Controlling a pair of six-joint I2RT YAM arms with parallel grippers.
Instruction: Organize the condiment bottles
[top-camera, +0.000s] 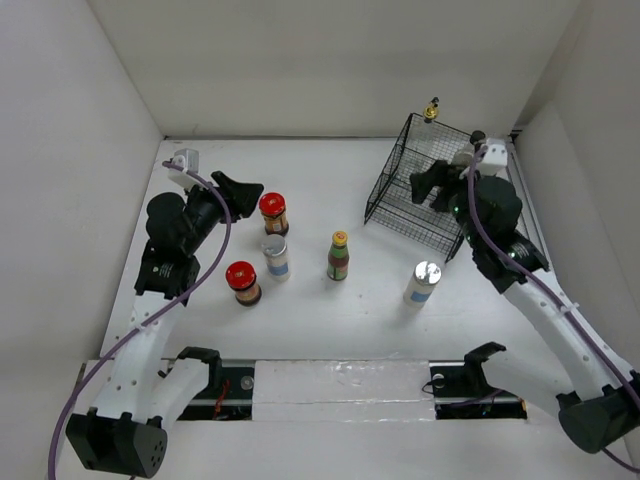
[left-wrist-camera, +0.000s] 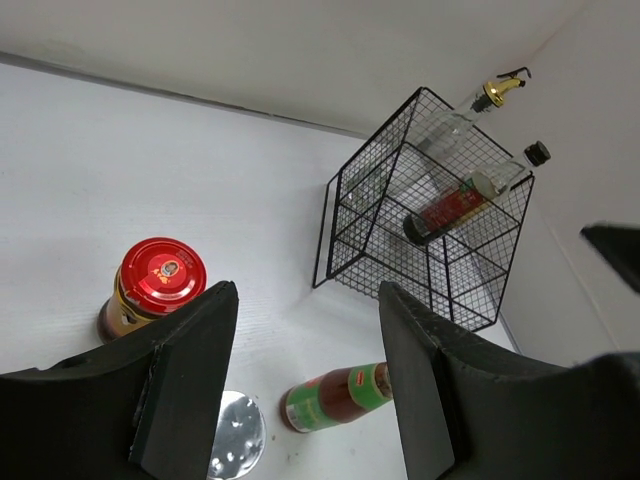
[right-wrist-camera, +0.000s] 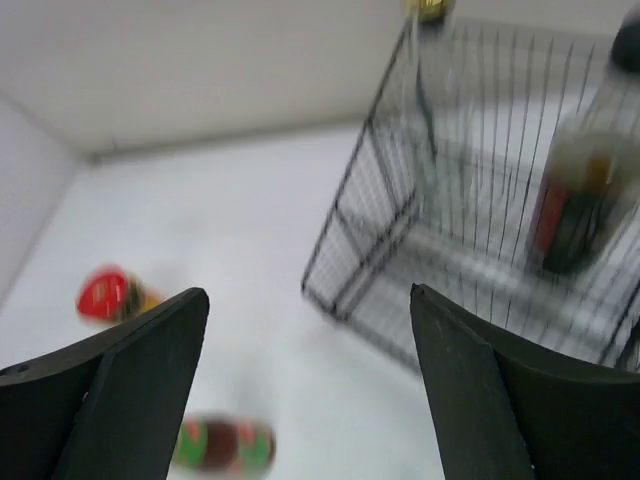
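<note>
Around, white walls (top-camera: 350, 60); below, white table (top-camera: 330, 185).

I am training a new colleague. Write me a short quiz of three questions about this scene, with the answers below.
1. How many containers stand on the table outside the wire basket? A three, B five, C seven.
2. True or false: the right gripper holds a bottle.
3. Fill in: the green bottle has a ____ cap.

Key
1. B: two red-lidded jars, two silver-capped bottles and the green bottle.
2. False: its jaws stand open with nothing between them.
3. Yellow.
</note>
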